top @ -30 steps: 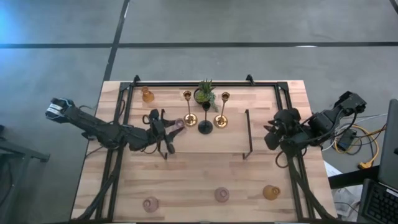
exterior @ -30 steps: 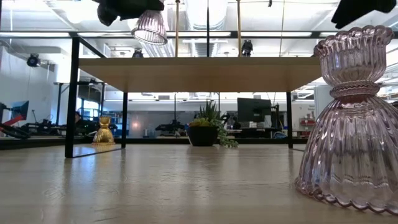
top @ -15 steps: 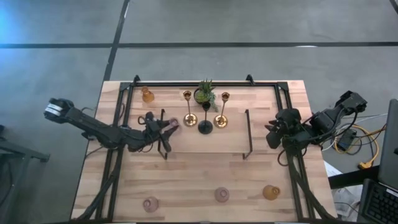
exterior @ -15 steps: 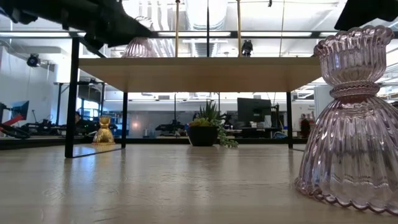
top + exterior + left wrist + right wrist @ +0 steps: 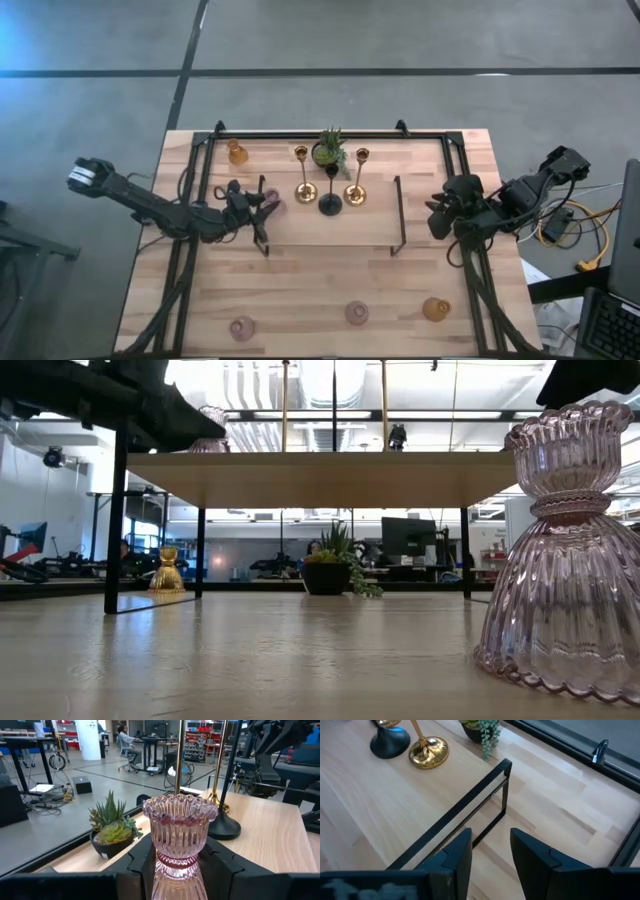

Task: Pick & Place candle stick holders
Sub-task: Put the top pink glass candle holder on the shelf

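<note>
My left gripper (image 5: 262, 205) reaches level over the left end of the raised wooden shelf (image 5: 300, 228) and is shut on a pink ribbed glass candle stick holder (image 5: 180, 822), seen from above as the pink holder (image 5: 271, 198). On the shelf stand two gold holders (image 5: 305, 190) (image 5: 355, 192) and a black holder (image 5: 330, 206); an amber holder (image 5: 237, 152) and a potted plant (image 5: 330, 150) stand on the table behind it. My right gripper (image 5: 437, 217) hovers open at the shelf's right end, above its black frame (image 5: 485, 790), with nothing between its fingers. My left gripper pinches the pink holder at its narrow waist (image 5: 175, 861) between the two fingers (image 5: 140, 865). The fingers come in level from the table's left side. The holder stands upright with its scalloped cup on top. The fingers hide its base, so I cannot tell whether it rests on the shelf.
Near the table's front edge stand two pink glass holders (image 5: 241, 327) (image 5: 357, 313) and an amber one (image 5: 436, 309). The shelf's black legs (image 5: 400, 215) and the table's black frame rails (image 5: 195, 190) stand close to both arms. Bare wood lies between the shelf and the front row.
My left gripper has come down and drawn back toward the table's left edge, still shut on the pink holder. The holder has sunk from well above the shelf to just over its top, near the shelf's left end. The right arm has kept still.
</note>
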`<act>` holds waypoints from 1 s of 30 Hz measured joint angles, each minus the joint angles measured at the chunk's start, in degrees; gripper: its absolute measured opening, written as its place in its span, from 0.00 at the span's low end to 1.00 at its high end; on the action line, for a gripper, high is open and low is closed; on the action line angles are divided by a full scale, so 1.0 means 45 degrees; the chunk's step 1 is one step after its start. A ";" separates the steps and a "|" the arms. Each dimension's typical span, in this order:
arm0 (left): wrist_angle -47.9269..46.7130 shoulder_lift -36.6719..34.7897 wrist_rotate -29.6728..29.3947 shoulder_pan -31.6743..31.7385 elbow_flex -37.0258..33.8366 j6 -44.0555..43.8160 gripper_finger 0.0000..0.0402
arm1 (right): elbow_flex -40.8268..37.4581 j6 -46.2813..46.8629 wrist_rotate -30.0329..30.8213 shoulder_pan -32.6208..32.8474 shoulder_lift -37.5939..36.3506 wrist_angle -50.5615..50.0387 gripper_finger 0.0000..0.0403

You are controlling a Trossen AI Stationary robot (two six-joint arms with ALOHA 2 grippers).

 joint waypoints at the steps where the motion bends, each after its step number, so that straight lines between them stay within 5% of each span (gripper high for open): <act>1: 0.0119 0.0000 0.0017 0.0000 -0.0043 0.0061 0.30 | 0.0020 -0.0012 0.0032 0.0000 0.0000 0.0008 0.31; 30: 0.0123 0.0019 0.0395 0.0260 -0.0122 0.0273 0.34 | 0.0033 -0.0160 0.0300 0.0000 0.0000 0.0146 0.28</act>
